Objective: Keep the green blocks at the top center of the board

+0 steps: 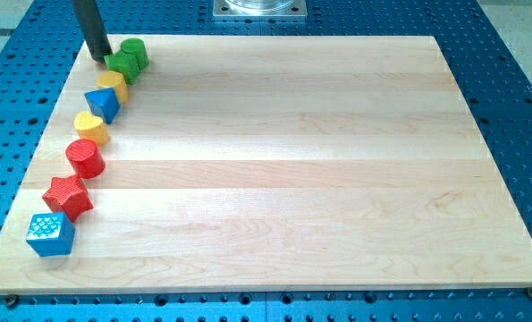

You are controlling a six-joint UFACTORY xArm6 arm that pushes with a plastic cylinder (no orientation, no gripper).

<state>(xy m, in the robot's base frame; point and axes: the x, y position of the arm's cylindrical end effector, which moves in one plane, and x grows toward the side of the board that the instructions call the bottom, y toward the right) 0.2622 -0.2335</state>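
Two green blocks sit at the board's top left corner: a green cylinder (pixel 134 52) and a green star-like block (pixel 121 65) touching it on its lower left. My tip (pixel 101 59) stands at the left side of the green star-like block, touching or nearly touching it. The dark rod rises from there to the view's top edge.
A row of blocks runs down the wooden board's (pixel 283 161) left edge: a yellow block (pixel 112 84), a blue triangular block (pixel 103 104), a yellow heart (pixel 91 128), a red cylinder (pixel 85 157), a red star (pixel 67 197) and a blue cube (pixel 50 233). A metal mount (pixel 259 8) is at the top centre.
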